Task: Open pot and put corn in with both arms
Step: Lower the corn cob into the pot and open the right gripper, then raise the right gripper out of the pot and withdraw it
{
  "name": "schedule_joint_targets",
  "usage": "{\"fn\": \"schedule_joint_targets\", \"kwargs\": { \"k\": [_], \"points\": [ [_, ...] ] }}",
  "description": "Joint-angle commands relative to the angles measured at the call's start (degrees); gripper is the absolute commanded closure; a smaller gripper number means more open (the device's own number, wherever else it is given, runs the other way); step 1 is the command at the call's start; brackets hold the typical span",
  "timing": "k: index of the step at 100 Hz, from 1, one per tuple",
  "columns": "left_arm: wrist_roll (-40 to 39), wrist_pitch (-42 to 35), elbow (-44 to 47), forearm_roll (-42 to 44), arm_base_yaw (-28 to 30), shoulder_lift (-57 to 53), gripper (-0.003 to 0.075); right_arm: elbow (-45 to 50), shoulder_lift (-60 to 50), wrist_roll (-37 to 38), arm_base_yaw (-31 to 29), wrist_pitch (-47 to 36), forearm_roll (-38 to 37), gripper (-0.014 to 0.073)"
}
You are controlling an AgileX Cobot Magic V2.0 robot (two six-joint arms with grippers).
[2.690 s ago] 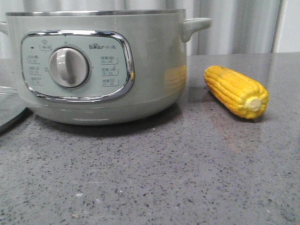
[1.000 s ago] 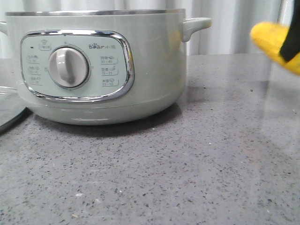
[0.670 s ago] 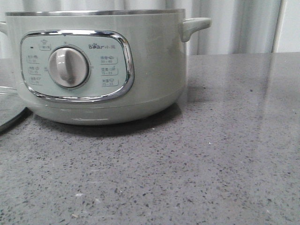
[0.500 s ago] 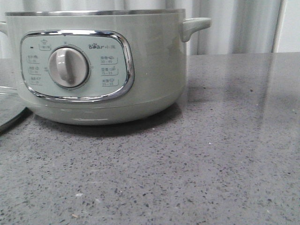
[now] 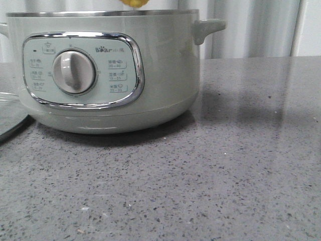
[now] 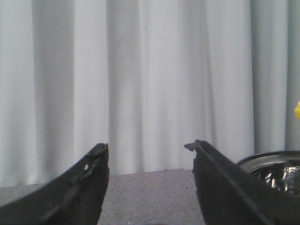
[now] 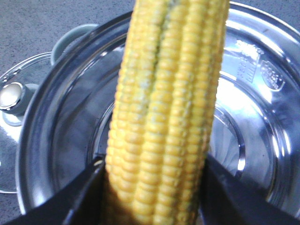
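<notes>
The pale-green pot (image 5: 165, 65) stands lidless on the grey counter in the front view; its shiny steel inside (image 7: 262, 122) fills the right wrist view. My right gripper (image 7: 152, 164) is shut on the yellow corn (image 7: 168, 108), which hangs over the pot's open mouth. Just the corn's tip (image 5: 133, 3) shows above the pot's rim in the front view. My left gripper (image 6: 150, 147) is open with nothing between its fingers, facing the curtain. The pot's rim (image 6: 272, 157) and a speck of corn (image 6: 297, 110) sit at that view's edge.
The glass lid (image 5: 10, 115) lies flat on the counter to the left of the pot, its knob (image 7: 11, 96) facing up. A side handle (image 5: 208, 27) juts from the pot's right. White curtains (image 5: 251, 27) hang behind the counter.
The corn was lifted off the counter at the right, passed out of the front view, and now shows above the pot's rim. Pot and lid have not moved.
</notes>
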Motion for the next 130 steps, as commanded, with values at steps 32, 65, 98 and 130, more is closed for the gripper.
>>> {"fn": "schedule_joint_targets", "kwargs": {
  "k": [32,65,98,130],
  "points": [
    [-0.3,-4.0,-2.0,-0.4,-0.1,-0.1,0.0363,-3.0,-1.2,-0.7,0.1,-2.8,0.6,0.0242],
    [-0.5,-3.4,-2.0,-0.4,-0.1,-3.8,0.0517,-3.0,-5.4,-0.7,0.1,0.4,-2.4,0.0542],
    [-0.5,6.1,-2.0,-0.4,-0.1,-10.2,0.0741,2.0,-14.3,-0.7,0.1,1.9,-7.7,0.0667],
    [-0.5,13.0,0.4,-1.1,-0.1,-19.5,0.0741,22.4,-32.5,-0.7,0.1,-10.6,-9.6,0.0667]
  ]
}}
